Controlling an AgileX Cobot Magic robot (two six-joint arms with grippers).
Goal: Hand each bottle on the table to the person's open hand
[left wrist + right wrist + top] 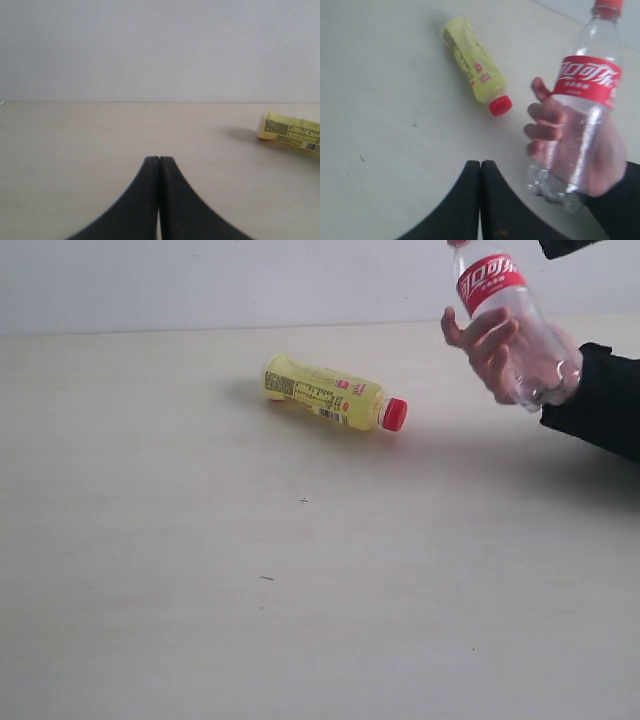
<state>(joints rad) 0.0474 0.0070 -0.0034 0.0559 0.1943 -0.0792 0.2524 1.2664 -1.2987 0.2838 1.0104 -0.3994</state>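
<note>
Left gripper point(159, 159): its two black fingers are pressed flat together with no gap at the tips. It holds nothing and touches nothing.
Left gripper's place: it hangs above a bare stretch of the table point(180, 600), and the yellow bottle point(335, 405) lies well off to one side.
Right gripper point(480, 163): its fingers meet along their whole length, and nothing is pinched between them.
Right gripper's place: it is above the table, near the base of the clear bottle point(490, 282). The wrist view does not show whether it touches the bottle.
Yellow bottle: it lies on its side on the table, well apart from both grippers. Its red cap is on and points to the right of the exterior view.
Clear bottle: it is off the table and tilted. Its red cap is at the top edge of the exterior view.
Person's hand point(488, 340): it comes in from the right in a dark sleeve point(605, 400). Its fingers curl round the clear bottle's lower half, below the red label.
</note>
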